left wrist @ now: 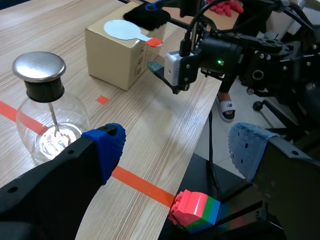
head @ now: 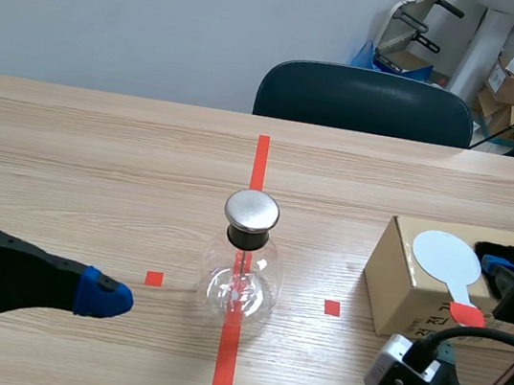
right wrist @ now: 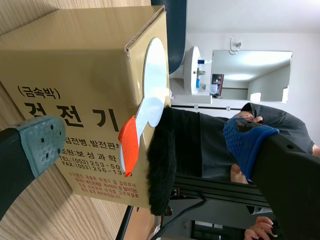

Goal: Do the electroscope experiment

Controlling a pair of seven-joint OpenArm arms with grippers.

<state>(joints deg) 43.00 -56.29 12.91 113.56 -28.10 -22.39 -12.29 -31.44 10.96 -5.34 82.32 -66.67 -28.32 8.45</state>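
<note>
Leave the released left claw [left wrist: 176,151] at 9 o'clock of the metal-capped clear glass electroscope flask [head: 239,285] on the worktop [head: 98,154] and close the released right claw [right wrist: 145,142] squarely on the orange-red handle [head: 464,313] of the white round paddle [head: 443,255] atop the brown cardboard box [head: 396,286] at 3 o'clock.

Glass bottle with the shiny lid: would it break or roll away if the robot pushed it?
The glass bottle looks thin and clear, so it is probably fragile. Its belly is round, with a heavy-looking metal lid on top, so a push might tip or roll it. Smooth glass may be slippery to grip.
</note>
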